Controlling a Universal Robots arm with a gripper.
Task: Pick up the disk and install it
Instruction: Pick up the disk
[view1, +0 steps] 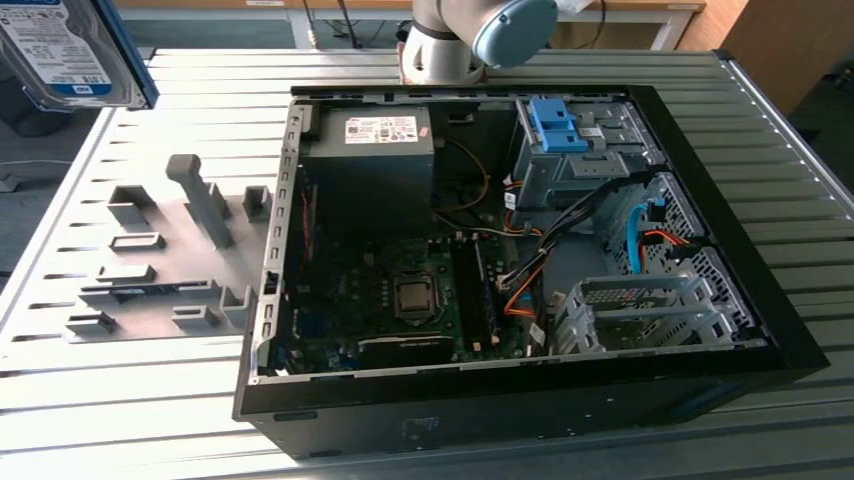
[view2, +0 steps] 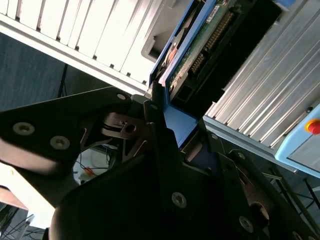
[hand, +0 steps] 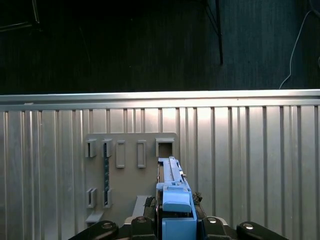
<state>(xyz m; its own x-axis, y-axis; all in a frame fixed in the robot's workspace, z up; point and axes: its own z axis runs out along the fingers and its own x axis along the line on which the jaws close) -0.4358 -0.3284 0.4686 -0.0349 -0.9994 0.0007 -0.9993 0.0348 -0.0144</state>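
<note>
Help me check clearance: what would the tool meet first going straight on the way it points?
Probably the grey fixture plate on the table, the held disk touching first; depth is unclear.

The open black computer case (view1: 534, 395) is free above its dark motherboard (view1: 360, 290); a black box with a white sticker (view1: 367, 175), a blue plastic latch piece (view1: 558, 125) on a silver cage and orange and black cables (view1: 523, 278) crowd the rest. On the exterior view's left, upright posts of a grey fixture plate (view1: 160, 265) stud the ribbed metal table (view1: 134, 400), the blue-framed silver disk (view1: 74, 50) hanging clear above them.
</note>
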